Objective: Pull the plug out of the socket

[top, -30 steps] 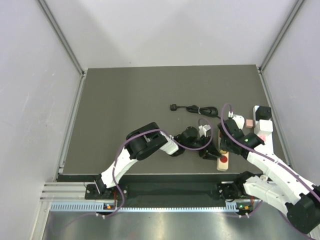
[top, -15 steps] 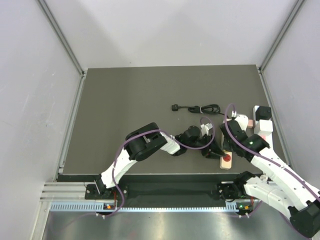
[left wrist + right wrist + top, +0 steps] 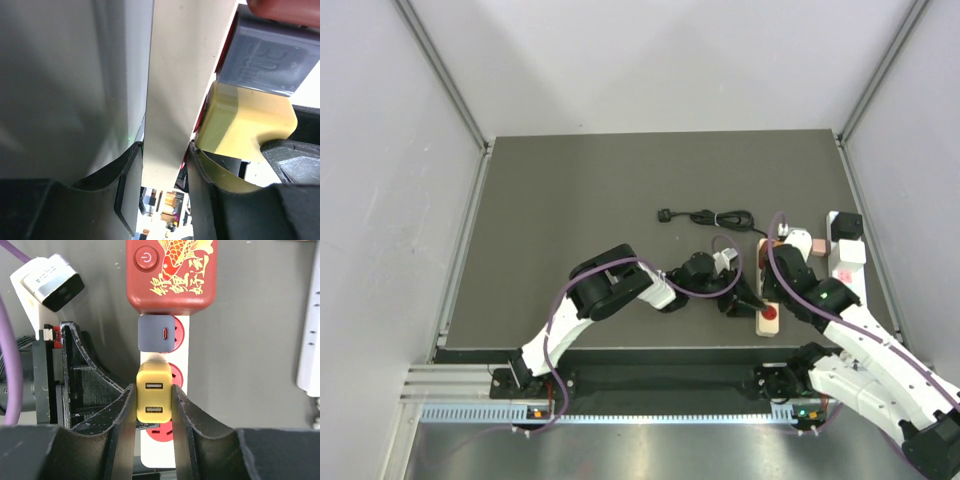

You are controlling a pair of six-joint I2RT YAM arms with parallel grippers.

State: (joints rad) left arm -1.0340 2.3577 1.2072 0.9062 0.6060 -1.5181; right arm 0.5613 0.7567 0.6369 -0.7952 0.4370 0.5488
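Note:
A white power strip (image 3: 764, 295) with red sockets (image 3: 176, 334) lies at the table's near right. A dark red fish-printed block (image 3: 172, 272) with a power button sits at one end of it. A yellow two-port USB plug (image 3: 154, 385) stands over the strip's middle, next to a grey plug (image 3: 156, 333). My right gripper (image 3: 153, 392) is shut on the yellow plug's two sides. My left gripper (image 3: 162, 150) is shut on the strip's white body (image 3: 185, 75), holding it edgewise. The frames do not show whether the yellow plug's prongs sit in the socket.
A coiled black cable (image 3: 712, 217) lies behind the strip. White blocks (image 3: 845, 252) and a pink block (image 3: 815, 245) stand at the right edge, with a white object (image 3: 311, 335) beside the strip. Grey walls enclose the dark mat (image 3: 580, 200).
The right wrist has shifted slightly over the strip, and the strip's near end swung a little right and back. Both grips stay as they were.

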